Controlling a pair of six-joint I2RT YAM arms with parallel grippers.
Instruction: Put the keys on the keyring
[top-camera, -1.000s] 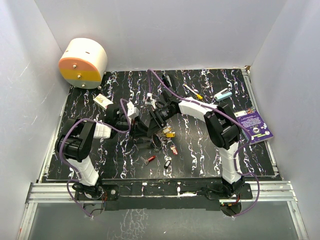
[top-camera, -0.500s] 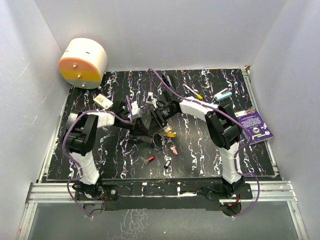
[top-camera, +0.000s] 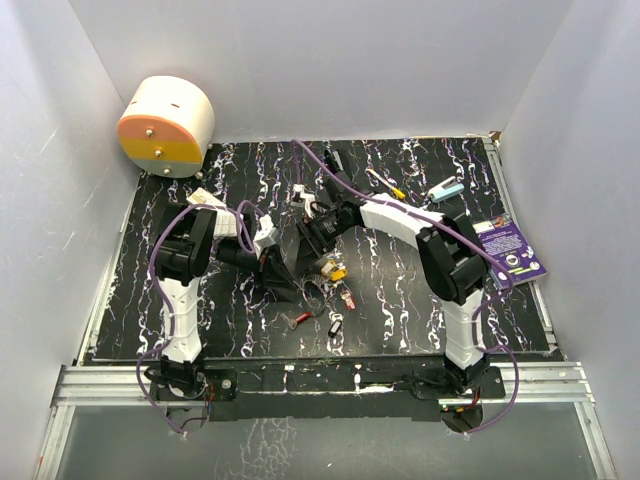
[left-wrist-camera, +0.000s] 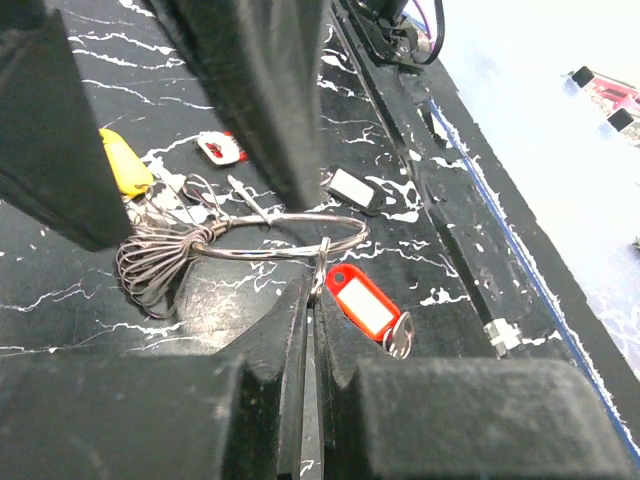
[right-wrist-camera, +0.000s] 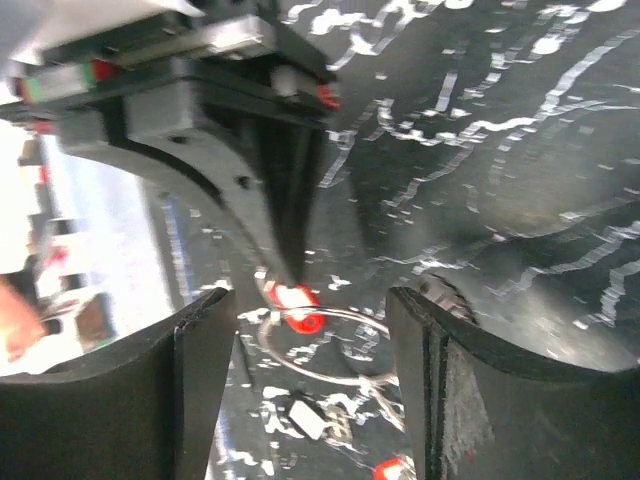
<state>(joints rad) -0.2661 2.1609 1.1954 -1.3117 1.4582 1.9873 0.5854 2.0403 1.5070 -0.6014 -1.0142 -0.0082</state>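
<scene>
The silver keyring lies flat on the black marbled mat. My left gripper is shut on its near rim. A red-tagged key lies right beside that pinch; I cannot tell whether it is threaded. A black-tagged key, a pink-tagged key and a yellow-tagged key lie around the ring. My right gripper is open, hovering over the ring with a finger on either side. In the top view the ring sits between my left gripper and my right gripper.
A bundle of thin wire loops hangs on the ring by the yellow key. A white and orange drum stands back left. A white stick with a yellow tip, a light blue piece and a purple card lie right.
My left arm has swung its elbow up and toward the back, and its gripper has shifted nearer. The ring and the yellow key shifted slightly with it. The right gripper stays over the ring.
</scene>
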